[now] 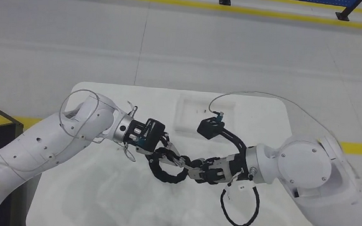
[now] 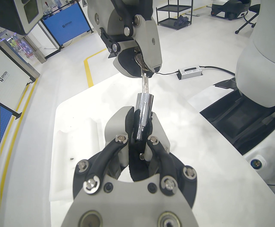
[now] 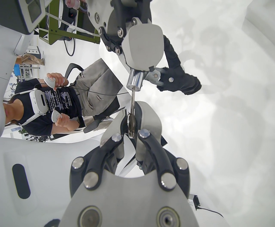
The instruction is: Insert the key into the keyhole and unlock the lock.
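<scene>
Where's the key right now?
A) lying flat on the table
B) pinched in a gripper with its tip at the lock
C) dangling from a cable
B: the right gripper pinches the key, whose tip meets the end of the shiny lock held by the left gripper.

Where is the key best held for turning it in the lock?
Grip the key by its flat head, pressing the two broad faces, coming from behind along the blade's line. The blade has to go into the chrome lock, so only the head is free; flat faces probably resist slipping. The right gripper holds it so.
</scene>
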Robot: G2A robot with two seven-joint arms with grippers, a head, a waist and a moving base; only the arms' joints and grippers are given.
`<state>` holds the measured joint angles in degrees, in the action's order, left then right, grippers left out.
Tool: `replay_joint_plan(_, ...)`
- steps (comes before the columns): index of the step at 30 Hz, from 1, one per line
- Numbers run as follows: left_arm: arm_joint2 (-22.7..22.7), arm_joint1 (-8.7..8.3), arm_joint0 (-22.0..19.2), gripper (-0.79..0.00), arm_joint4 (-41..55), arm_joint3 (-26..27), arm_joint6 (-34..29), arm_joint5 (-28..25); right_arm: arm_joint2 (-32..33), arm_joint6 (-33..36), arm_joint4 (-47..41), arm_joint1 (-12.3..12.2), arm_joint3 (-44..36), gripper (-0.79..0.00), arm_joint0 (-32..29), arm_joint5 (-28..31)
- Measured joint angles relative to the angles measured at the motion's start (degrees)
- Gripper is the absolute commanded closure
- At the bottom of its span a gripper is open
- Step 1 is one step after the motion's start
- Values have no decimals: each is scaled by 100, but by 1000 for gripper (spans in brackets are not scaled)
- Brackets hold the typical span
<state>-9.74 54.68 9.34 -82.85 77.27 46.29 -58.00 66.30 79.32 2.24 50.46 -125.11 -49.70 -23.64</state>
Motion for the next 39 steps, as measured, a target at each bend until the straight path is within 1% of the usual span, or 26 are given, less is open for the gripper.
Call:
replay_joint_plan(4, 0, 10, -8, 0, 70, -41, 0, 0, -177, -59, 37, 16, 11, 0, 120, -119)
replay_joint_plan(10, 0, 15, -12, 0, 107, -66, -1, 0, -463, -317, 355, 0, 42, 0, 245, -448)
replay_joint_plan(22, 0, 5, -13, 0, 156, -60, -1, 0, -867, -596, 211, -65, 154, 0, 534, -727)
replay_joint_plan(23, 0, 2, -13, 0, 162, -59, -1, 0, -893, -622, 177, -70, 166, -12, 559, -753)
replay_joint_plan(24, 0, 1, -12, 0, 165, -58, 0, 0, -907, -642, 149, -72, 174, -203, 578, -773)
replay_joint_plan(25, 0, -1, -7, 0, 169, -57, 0, 0, -917, -662, 124, -74, 182, -308, 597, -794)
replay_joint_plan(26, 0, -2, 4, 0, 174, -56, 0, 0, -927, -688, 101, -77, 196, -382, 622, -820)
replay_joint_plan(27, 0, -3, 14, 0, 178, -57, 0, 0, -932, -707, 84, -79, 207, -579, 639, -838)
replay_joint_plan(28, 0, -3, 25, 0, 187, -63, 1, 0, -934, -723, 66, -81, 218, -650, 655, -854)
replay_joint_plan(30, 0, -2, 53, 0, 216, -95, 1, 0, -930, -744, 16, -85, 234, -711, 687, -874)
replay_joint_plan(31, 0, -1, 64, 0, 234, -112, 1, 0, -923, -745, -9, -86, 239, -785, 697, -876)
replay_joint_plan(34, 0, 4, 110, 0, 319, -183, 1, 0, -868, -767, -142, -88, 259, -785, 706, -806)
replay_joint_plan(39, 0, 6, 226, 0, 561, -407, 0, 0, -635, -818, -344, -121, 329, -785, 630, -465)
